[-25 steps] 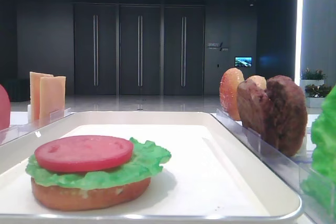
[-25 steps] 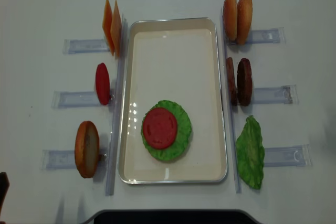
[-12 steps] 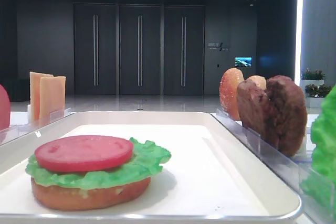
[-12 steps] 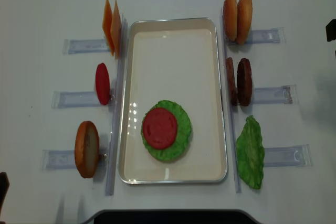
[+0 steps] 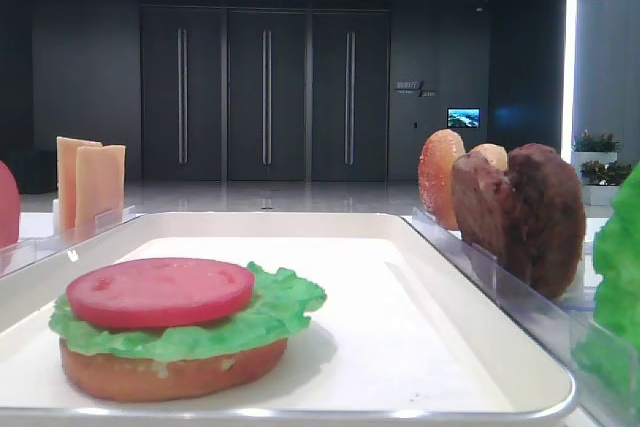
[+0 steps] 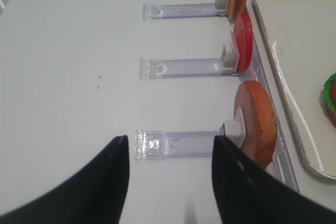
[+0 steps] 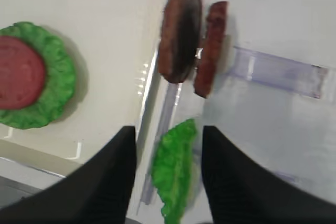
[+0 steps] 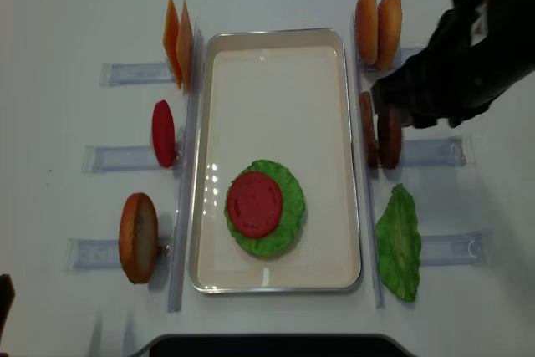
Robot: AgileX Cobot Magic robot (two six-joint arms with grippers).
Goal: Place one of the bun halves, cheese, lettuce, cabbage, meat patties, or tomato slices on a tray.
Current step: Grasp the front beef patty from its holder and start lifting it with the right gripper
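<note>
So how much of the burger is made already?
Done: a bun half, lettuce and a tomato slice are stacked on the tray. In hand: nothing; the right gripper is open above the meat patties. Left: patty, cheese and top bun.

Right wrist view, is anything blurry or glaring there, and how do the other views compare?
Right wrist view: soft motion blur on the patties and lettuce, glare specks on the tray rim. Overhead view: right arm smeared, food sharp. Low side view: sharp, dark background.
</note>
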